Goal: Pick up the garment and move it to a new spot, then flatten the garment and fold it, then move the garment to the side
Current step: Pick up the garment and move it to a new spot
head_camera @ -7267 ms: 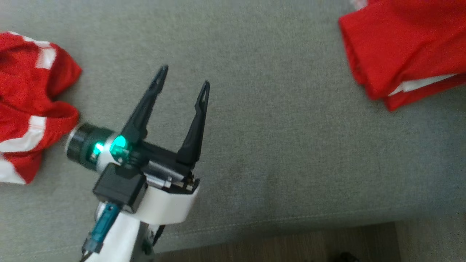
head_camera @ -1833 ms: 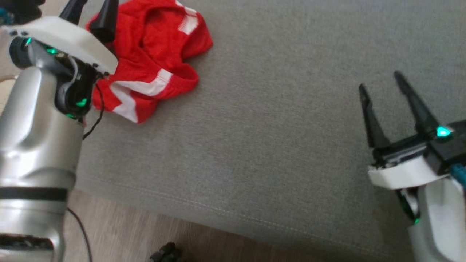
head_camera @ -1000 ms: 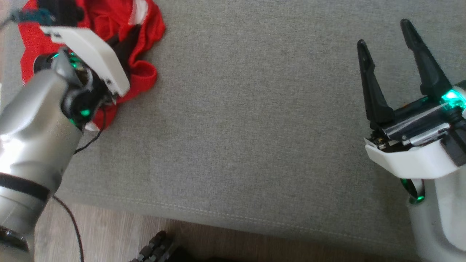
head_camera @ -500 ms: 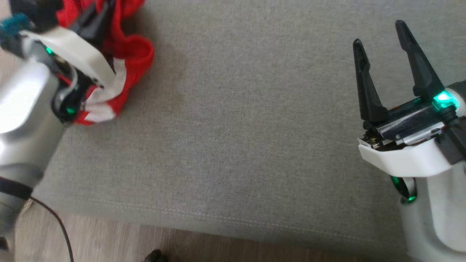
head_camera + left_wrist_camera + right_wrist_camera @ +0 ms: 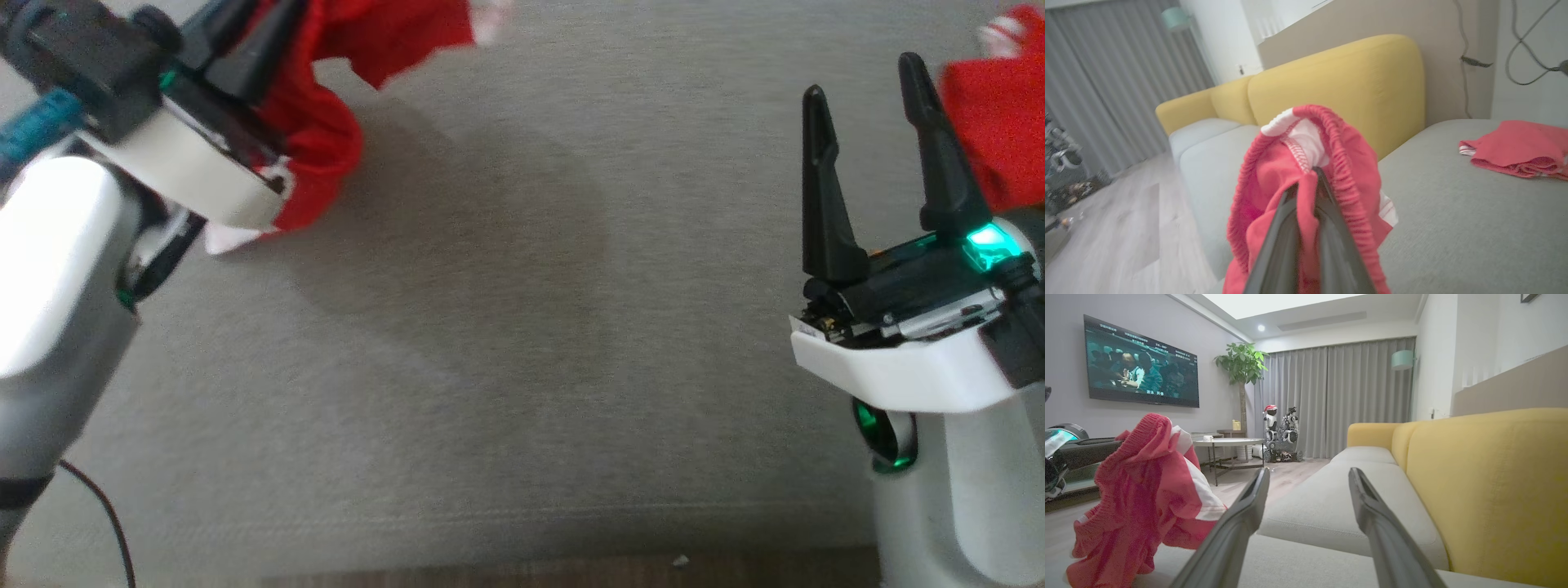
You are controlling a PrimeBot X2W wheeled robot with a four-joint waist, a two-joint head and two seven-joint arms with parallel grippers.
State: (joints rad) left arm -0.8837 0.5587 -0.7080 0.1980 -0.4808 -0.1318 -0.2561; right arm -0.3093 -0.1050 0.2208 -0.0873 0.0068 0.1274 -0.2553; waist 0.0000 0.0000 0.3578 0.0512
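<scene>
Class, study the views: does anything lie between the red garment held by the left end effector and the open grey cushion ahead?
Nothing visible does. The crumpled red-and-white fabric garment hangs from the shut left end effector above bare grey sofa cushion; a folded red garment lies well aside.

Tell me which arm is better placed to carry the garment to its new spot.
Left. The left gripper is shut on the red garment, which hangs bunched from it over the grey seat. The right gripper is open, empty, apart from it.

Garment (image 5: pixel 326 155) left over sofa seat (image 5: pixel 522 343); second garment (image 5: pixel 998 131) far right.
</scene>
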